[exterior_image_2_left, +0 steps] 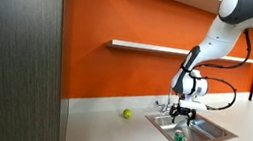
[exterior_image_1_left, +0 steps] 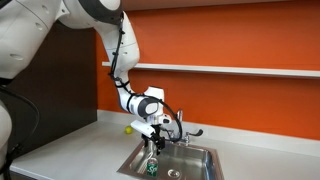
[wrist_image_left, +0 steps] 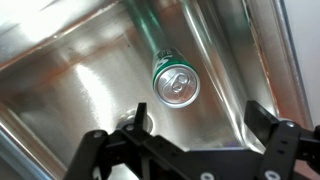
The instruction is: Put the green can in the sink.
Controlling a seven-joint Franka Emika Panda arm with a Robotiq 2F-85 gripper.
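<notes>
Nearest the wrist camera was my one black two-fingered gripper (wrist_image_left: 195, 120), its jaws spread wide with nothing between them; the two fingers (wrist_image_left: 135, 125) stood well apart at the bottom of the wrist view. Just beyond them was the single small green cylindrical drink can (wrist_image_left: 175, 80), not touched by either finger. Its pale top with the pull tab faced the camera, so it seemed to stand upright on the floor of the one rectangular stainless-steel sink (wrist_image_left: 70, 70). A green reflection of it showed on the basin wall behind.

In both exterior views my gripper (exterior_image_1_left: 152, 140) (exterior_image_2_left: 182, 117) hung over the basin, with the can (exterior_image_1_left: 150, 168) (exterior_image_2_left: 179, 137) directly beneath it inside the sink (exterior_image_1_left: 205, 152) (exterior_image_2_left: 214, 129), a gap between the two.

Behind the basin rose one chrome faucet (exterior_image_1_left: 180, 125); I could not count its handles at this size. Farther along the pale grey counter (exterior_image_1_left: 80, 145) (exterior_image_2_left: 107, 133) lay one small yellow-green ball (exterior_image_1_left: 128, 127) (exterior_image_2_left: 127, 112), well apart from the sink. At the back was the orange wall (exterior_image_1_left: 230, 100) with two pale shelves (exterior_image_1_left: 230, 70) (exterior_image_2_left: 150, 49) on it.
</notes>
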